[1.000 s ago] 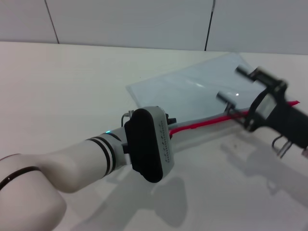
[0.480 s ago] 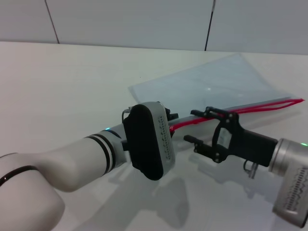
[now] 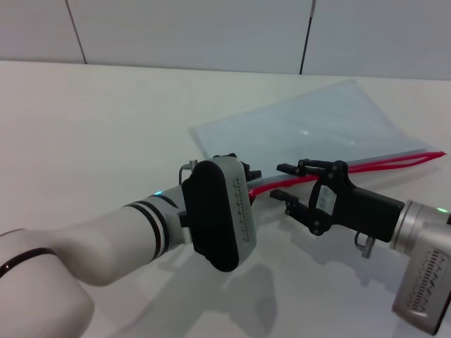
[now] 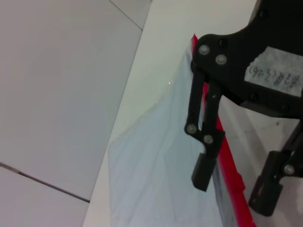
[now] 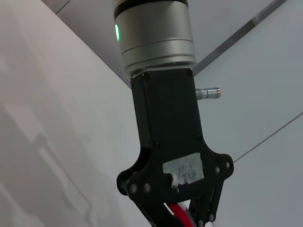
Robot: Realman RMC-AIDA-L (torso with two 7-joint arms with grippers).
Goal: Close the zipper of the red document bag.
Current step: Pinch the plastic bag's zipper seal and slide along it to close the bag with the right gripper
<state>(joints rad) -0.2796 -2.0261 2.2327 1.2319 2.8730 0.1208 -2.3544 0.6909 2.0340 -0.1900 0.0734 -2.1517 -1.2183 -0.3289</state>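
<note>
The red document bag (image 3: 310, 127) lies on the white table with its near edge held up, its translucent blue-grey sheet running back to the right. The zipper (image 3: 366, 165) is the red strip along its near long edge. My right gripper (image 3: 282, 182) is open, with one finger on each side of the zipper near its left end. The left wrist view shows the same: the right gripper (image 4: 234, 187) straddles the zipper (image 4: 226, 158) beside the bag (image 4: 156, 175). In the right wrist view my left gripper (image 5: 182, 217) is shut with red edge between its fingers. I cannot make out the slider.
My left arm's wrist housing (image 3: 215, 211) stands in front of the bag's left end and hides it in the head view. A grey panelled wall (image 3: 211, 32) rises behind the white table (image 3: 91, 120).
My right gripper has come down and leftward from above the bag to the zipper near the left gripper, and its fingers have drawn closer together. The left arm has barely moved.
</note>
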